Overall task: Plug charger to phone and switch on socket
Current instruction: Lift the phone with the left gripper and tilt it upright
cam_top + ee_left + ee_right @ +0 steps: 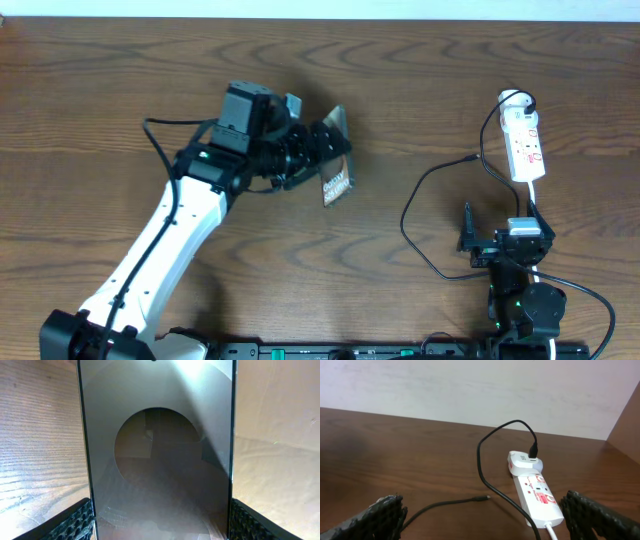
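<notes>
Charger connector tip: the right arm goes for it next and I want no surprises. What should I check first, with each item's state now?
1. Phone held by left gripper: ok, clamped between both fingers.
2. Right gripper open and empty: ok.
3. Connector tip lying free on the table: ok, ahead of the right gripper.
4. Plug head seated at the power strip's end: ok, appears seated.
5. Phone's port turned toward the connector tip: cannot tell.
6. Power strip's switch state: cannot tell.
</notes>
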{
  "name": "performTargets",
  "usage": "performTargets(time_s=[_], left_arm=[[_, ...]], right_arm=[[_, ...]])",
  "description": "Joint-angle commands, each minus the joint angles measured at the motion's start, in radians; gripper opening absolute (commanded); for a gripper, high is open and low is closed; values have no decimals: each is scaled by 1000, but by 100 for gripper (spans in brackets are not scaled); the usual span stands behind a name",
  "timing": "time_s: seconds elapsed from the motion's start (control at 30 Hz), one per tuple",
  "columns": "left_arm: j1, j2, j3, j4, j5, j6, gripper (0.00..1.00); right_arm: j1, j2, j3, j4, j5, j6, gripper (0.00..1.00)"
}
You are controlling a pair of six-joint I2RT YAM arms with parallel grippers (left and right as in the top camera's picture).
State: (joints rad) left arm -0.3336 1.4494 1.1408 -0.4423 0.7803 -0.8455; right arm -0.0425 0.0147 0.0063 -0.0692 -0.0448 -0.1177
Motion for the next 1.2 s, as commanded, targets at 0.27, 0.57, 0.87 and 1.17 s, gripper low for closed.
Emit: performTargets(time_s=[0.27,0.57,0.87,1.17], left_arm=[[103,-22,2,31,181,-100,64],[120,-22,2,34,240,-119,64],[121,-22,2,34,248,-133,64],[120,-21,2,72,248,-132,64]], right_arm=[[3,-8,-1,-5,5,-11,99],[3,-8,-1,-5,5,-11,99],[3,-8,-1,-5,5,-11,99],[3,-8,-1,-5,5,-11,99]])
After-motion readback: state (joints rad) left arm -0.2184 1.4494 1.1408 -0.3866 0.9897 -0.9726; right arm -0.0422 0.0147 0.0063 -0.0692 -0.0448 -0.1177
